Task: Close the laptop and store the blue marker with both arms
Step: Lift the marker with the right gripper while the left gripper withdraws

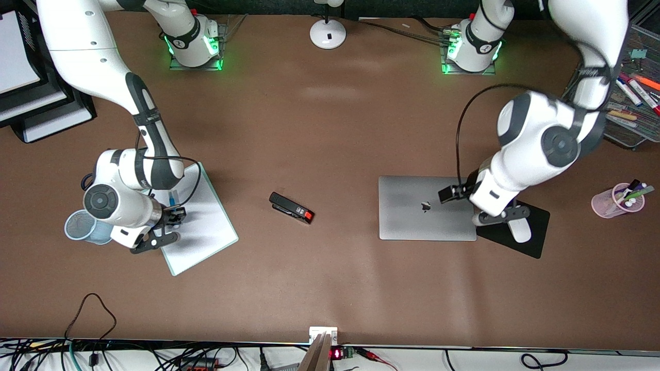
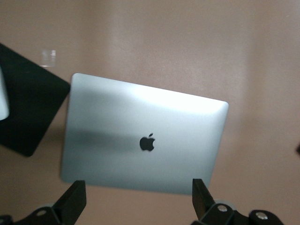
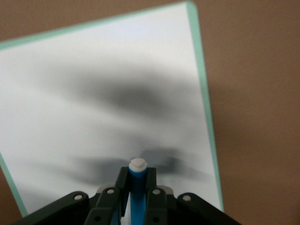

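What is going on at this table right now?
The laptop lies closed on the table, lid down with its logo up. The left gripper hangs with open fingers over the laptop's edge beside the black mousepad. At the right arm's end of the table, the right gripper is shut on the blue marker, over the white board next to a blue mesh cup. The marker is not yet stored.

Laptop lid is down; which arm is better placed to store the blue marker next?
Right: the right gripper is shut on the blue marker over the whiteboard; the left gripper hangs open above the laptop.
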Controlling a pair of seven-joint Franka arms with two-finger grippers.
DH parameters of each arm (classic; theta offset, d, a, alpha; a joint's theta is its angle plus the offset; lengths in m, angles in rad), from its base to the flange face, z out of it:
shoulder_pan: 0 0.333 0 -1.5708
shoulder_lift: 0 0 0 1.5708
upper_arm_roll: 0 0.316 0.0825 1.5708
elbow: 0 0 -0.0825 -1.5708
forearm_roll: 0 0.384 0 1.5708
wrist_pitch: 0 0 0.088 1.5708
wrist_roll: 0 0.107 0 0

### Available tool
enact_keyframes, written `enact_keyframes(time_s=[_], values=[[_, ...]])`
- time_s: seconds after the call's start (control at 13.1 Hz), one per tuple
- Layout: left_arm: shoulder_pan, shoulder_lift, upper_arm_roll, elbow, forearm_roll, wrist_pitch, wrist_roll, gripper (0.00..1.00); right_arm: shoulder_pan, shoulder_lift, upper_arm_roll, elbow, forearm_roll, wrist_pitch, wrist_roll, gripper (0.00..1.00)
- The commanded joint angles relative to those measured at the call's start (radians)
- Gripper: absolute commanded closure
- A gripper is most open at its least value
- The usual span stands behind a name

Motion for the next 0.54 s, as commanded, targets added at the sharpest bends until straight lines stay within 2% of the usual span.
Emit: enact_keyframes(time_s=[0.0, 0.31, 0.46], values=[[0.013, -0.05, 0.001, 0.098, 0.002, -0.181, -0.003, 0.0, -0.012, -0.024, -0.008, 0.1, 0.02, -0.097, -0.069, 0.99], [0.016, -0.062, 0.005, 0.208, 0.004, -0.346, 0.0, 0.0, -0.116, -0.062, -0.005, 0.138, 0.032, -0.12, -0.349, 0.99], [0.031, -0.066, 0.006, 0.303, 0.028, -0.453, 0.0, 0.0, -0.17, -0.086, -0.002, 0.136, 0.084, -0.131, -0.542, 0.99]])
